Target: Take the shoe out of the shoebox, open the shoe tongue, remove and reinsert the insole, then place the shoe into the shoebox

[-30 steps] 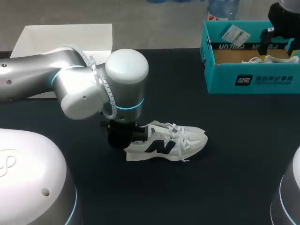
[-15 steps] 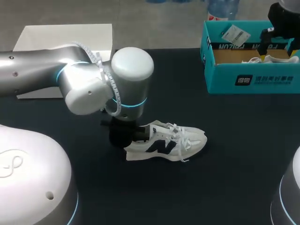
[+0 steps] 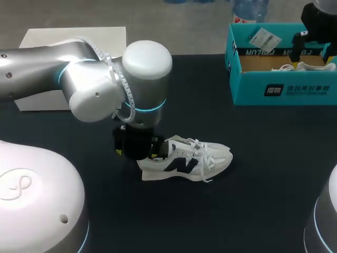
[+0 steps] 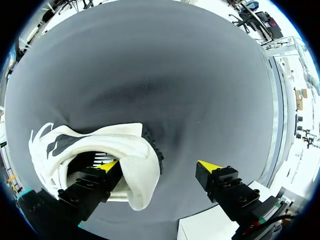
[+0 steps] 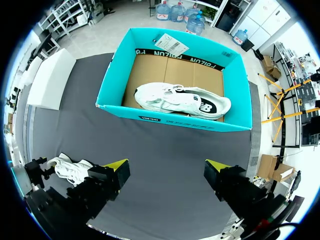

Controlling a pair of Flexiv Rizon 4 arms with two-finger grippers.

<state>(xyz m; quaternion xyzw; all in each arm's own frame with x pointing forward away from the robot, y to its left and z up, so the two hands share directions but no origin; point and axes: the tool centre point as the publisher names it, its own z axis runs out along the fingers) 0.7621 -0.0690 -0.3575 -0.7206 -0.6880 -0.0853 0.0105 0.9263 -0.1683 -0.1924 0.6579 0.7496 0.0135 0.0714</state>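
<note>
A white sneaker (image 3: 187,161) with a dark logo lies on its sole on the dark table, toe pointing right. My left gripper (image 4: 159,166) stands open at its heel (image 4: 131,150). One yellow-tipped finger (image 4: 102,172) is down in the shoe's mouth and the other is well clear outside. In the head view that gripper (image 3: 138,147) is plainly visible below the arm's wrist. The teal shoebox (image 5: 172,121) holds a second white shoe (image 5: 182,99). My right gripper (image 5: 166,164) hangs open and empty above the table, just short of the box's near wall.
The teal shoebox (image 3: 284,92) stands at the back right with my right arm (image 3: 316,23) over it. A white box lid (image 3: 73,39) lies at the back left, partly behind my left arm.
My left gripper has opened wide and let go of the sneaker's heel; the arm shifted slightly. The sneaker and the right arm have stayed put.
</note>
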